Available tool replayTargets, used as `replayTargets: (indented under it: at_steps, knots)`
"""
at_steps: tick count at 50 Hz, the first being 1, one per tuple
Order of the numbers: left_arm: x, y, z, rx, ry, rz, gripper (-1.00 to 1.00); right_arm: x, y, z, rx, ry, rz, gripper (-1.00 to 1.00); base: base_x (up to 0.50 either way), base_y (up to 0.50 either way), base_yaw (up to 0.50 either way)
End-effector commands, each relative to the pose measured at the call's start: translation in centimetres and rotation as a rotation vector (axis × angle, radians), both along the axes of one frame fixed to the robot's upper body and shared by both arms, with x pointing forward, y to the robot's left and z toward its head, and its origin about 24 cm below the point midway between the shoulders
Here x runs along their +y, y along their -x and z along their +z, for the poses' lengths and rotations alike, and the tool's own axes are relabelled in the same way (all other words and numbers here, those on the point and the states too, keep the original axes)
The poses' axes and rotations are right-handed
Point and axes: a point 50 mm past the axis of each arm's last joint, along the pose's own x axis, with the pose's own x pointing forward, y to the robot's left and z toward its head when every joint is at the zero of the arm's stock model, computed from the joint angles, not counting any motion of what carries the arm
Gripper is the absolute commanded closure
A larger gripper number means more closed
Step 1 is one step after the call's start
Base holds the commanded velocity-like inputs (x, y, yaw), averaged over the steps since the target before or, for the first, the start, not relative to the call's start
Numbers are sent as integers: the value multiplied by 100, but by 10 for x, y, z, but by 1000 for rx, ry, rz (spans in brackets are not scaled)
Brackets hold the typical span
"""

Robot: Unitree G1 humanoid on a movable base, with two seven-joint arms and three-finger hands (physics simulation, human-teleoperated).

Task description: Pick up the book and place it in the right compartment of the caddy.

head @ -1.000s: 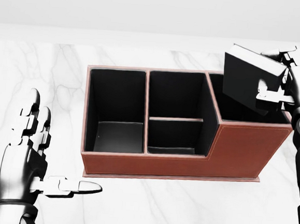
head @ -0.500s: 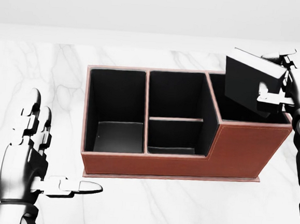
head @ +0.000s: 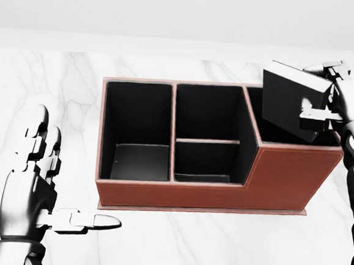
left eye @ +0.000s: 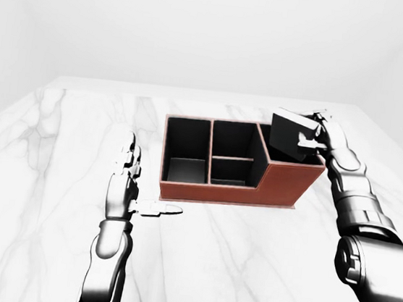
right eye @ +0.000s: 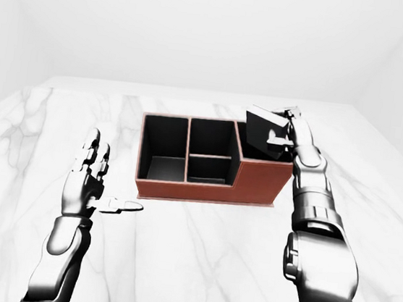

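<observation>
On white marble table point(head: 155, 247), caddy point(head: 284, 178), white walls

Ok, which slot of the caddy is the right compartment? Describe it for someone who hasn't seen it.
On the white marble table sits the reddish-brown leather caddy. Its right compartment is at the head view's right end, under the tilted black book; alone there its wall stands taller.
</observation>
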Motion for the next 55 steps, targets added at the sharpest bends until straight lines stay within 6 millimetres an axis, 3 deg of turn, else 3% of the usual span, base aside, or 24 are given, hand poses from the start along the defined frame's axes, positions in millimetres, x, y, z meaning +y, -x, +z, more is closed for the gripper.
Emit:
replayTargets:
  at_steps: [1,34,55]
  knots:
    - [-1,1,-2,7,16,-16,-100,0,-7,21,-71,-92,-42,100,0,0,0]
    - [-1,1,-2,7,14,-17,-100,5,-11,20,-52,-88,-61,100,0,0,0]
    - [-1,0,-2,7,15,-18,-100,1,-4,-4,10,-107,-86,100,0,0,0]
